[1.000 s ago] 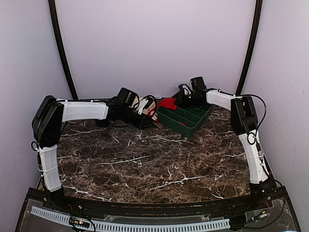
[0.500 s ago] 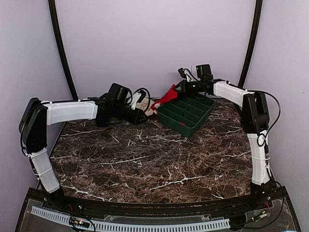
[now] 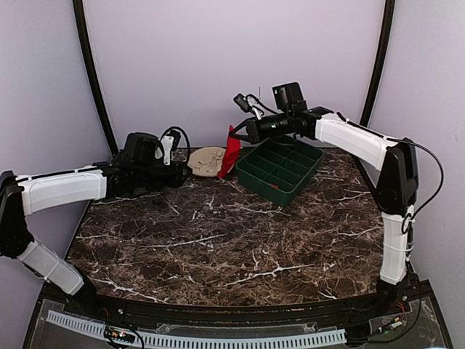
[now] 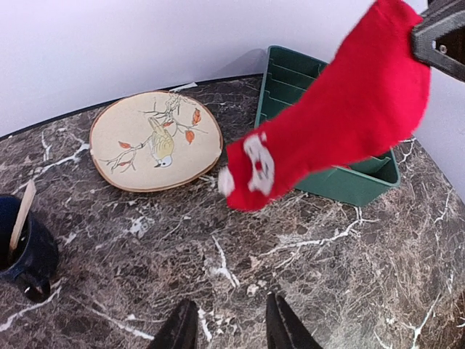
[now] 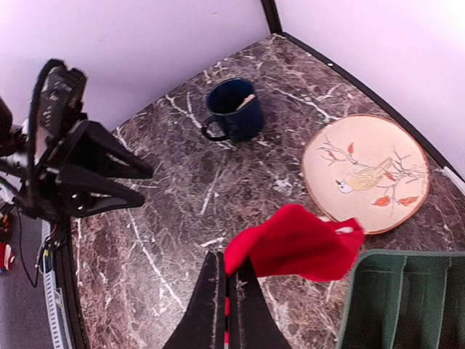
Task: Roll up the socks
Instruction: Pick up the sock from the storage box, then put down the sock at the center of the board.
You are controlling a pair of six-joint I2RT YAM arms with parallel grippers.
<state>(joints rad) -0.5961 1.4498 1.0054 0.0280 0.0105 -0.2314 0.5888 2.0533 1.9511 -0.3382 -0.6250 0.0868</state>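
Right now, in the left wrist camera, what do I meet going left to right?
Dark blue mug holding a wooden stick → round cream plate painted with a bird → bright red fabric sock with a white patterned end. The green divided tray overlaps the sock, so I skip it.

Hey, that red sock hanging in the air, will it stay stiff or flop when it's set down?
Probably floppy: the sock droops and curves below the right pincer, which pinches only one end. A small pinch carries it, so it seems light. It would likely crumple or fold over when it lands.
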